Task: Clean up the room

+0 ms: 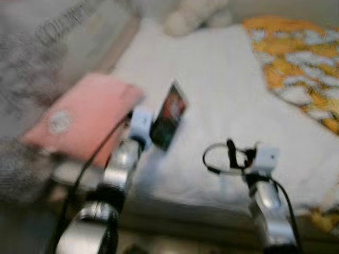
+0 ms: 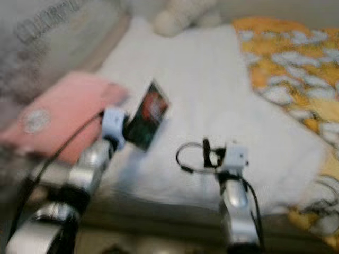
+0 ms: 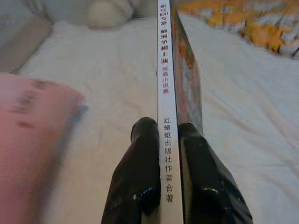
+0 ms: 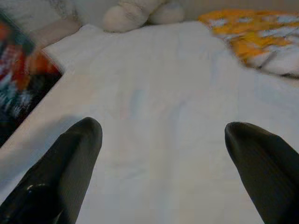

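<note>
Book [image 1: 168, 123] above bed [image 1: 222, 95], pillow [image 1: 85, 119] left, blanket [image 1: 302, 69] right

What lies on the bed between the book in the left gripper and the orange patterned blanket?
Only bare white sheet lies between the book and the orange blanket, as the left eye view shows.

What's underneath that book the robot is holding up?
The white bed sheet lies under the book, gripped by the left gripper. Whatever is beneath the sheet is covered.
</note>
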### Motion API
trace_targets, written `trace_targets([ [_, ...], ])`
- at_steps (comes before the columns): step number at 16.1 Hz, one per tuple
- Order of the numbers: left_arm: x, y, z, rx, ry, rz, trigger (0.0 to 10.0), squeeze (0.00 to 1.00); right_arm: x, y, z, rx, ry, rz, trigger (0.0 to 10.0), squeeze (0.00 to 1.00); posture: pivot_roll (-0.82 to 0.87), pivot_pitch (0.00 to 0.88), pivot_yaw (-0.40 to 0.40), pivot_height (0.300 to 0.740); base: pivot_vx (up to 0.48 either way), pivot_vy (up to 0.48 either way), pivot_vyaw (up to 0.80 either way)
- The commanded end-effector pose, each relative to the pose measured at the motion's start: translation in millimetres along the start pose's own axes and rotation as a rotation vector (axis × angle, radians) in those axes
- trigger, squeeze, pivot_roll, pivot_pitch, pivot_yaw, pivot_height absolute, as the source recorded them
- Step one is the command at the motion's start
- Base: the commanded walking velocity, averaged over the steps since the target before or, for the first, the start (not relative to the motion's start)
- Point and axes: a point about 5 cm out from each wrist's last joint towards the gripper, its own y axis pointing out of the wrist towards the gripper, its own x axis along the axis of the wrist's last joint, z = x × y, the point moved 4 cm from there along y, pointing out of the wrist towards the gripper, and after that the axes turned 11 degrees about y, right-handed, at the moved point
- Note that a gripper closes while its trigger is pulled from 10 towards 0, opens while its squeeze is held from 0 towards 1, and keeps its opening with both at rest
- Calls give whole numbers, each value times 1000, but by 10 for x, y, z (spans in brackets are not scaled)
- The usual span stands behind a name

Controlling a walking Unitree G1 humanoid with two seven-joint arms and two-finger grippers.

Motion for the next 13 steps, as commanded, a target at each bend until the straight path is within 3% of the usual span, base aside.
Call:
trace_targets([
  [1,220,19,100,1,-4,-99,10000,0,18,-9,94,30,-10,-17,10000,0,-32,0,73,740,0,0,0],
  [3,211,35,147,19,13,-92,10000,0,-11,-35,102,31,-12,-13,10000,0,-36,0,79,740,120,0,0],
  [10,140,65,146,14,44,-64,10000,0,-23,-82,70,30,-24,-12,10000,0,-48,0,71,740,450,0,0],
  [11,113,78,169,25,33,-41,10000,0,-20,-91,67,33,-25,-12,10000,0,-49,0,67,740,454,0,0],
  [13,35,144,198,25,-127,36,10000,0,-18,-174,15,36,-30,0,10000,0,-67,0,47,740,0,0,0],
])
